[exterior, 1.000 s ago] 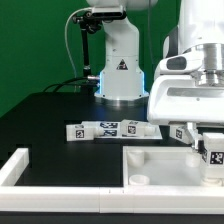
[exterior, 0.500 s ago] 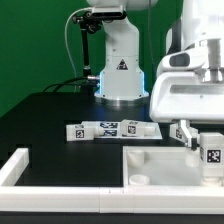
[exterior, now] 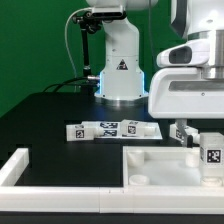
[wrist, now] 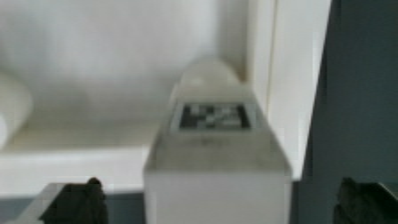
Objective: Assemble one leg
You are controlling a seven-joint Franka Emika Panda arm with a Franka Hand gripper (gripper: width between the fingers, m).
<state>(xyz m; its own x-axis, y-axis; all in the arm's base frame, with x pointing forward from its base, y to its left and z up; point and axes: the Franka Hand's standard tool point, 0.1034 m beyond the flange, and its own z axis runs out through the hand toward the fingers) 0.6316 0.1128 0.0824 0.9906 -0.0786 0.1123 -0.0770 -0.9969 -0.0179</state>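
Observation:
A leg (exterior: 210,158), a stubby white peg-block with a square tag, stands upright at the right side of the large white tray (exterior: 150,149) in the exterior view. My gripper (exterior: 199,132) hangs just above it under the broad white hand. In the wrist view the leg (wrist: 217,118) rises between my gripper (wrist: 219,205) fingers. The dark fingertips (wrist: 75,200) stand apart on either side, with a gap to the leg on each side. The jaws are open and hold nothing. The tray floor (wrist: 80,110) lies behind the leg.
The marker board (exterior: 105,129) lies behind the tray on the black table. A white L-shaped rail (exterior: 20,165) runs along the front left. My own arm's base (exterior: 118,75) stands at the back. A small white tagged piece (exterior: 183,131) shows beside the gripper.
The hand has risen a little above the leg. The leg stays standing on the tray at the same spot.

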